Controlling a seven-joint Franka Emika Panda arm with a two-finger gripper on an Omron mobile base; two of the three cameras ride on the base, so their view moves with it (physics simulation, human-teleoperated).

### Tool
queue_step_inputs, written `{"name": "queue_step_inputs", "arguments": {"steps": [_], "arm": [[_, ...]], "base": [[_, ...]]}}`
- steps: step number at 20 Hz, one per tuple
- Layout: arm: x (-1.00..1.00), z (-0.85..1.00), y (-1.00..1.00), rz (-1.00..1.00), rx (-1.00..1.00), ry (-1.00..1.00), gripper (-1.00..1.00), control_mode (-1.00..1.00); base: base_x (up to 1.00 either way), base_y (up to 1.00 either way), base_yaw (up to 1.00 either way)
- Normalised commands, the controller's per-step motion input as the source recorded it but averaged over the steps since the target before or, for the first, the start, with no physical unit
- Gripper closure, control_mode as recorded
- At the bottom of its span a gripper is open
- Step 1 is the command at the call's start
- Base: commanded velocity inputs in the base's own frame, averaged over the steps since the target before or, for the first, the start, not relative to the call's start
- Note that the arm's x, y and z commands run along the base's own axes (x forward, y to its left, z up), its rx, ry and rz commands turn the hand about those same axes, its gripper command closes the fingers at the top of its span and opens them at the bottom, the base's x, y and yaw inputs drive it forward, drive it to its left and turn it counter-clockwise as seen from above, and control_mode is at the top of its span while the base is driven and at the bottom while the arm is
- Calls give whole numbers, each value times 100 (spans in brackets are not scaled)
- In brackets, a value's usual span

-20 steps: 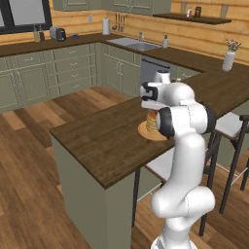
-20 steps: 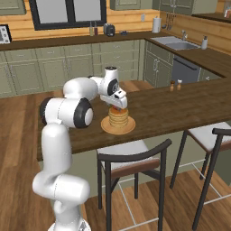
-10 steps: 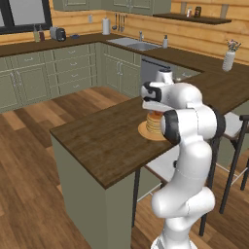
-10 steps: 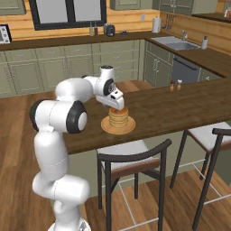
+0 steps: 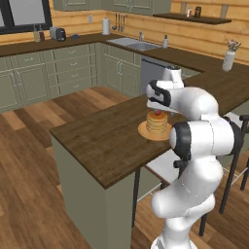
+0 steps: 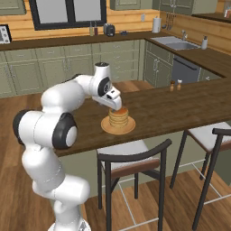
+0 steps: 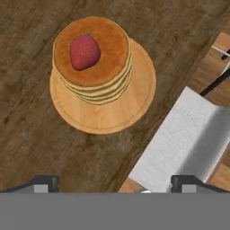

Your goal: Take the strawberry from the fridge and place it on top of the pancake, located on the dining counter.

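One strawberry [image 7: 84, 52] sits on top of the pancake [image 7: 94, 58], near the dining counter [image 5: 102, 141] edge by the stools.

Small, soft and easily bruised, it looks likely to roll; any hold belongs lightly across its sides. The gripper [image 7: 114, 182] hangs above the stack, fingers spread wide, holding and touching nothing.
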Motion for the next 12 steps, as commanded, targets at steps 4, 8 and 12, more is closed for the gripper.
{"name": "queue_step_inputs", "arguments": {"steps": [4,8,12], "arm": [[-59,67,-1,-2,0,-5,-100,-100],[-83,46,0,0,0,-9,-100,-100],[-100,22,0,0,0,-10,-100,-100]], "base": [[0,0,0],[0,0,0],[0,0,0]]}}
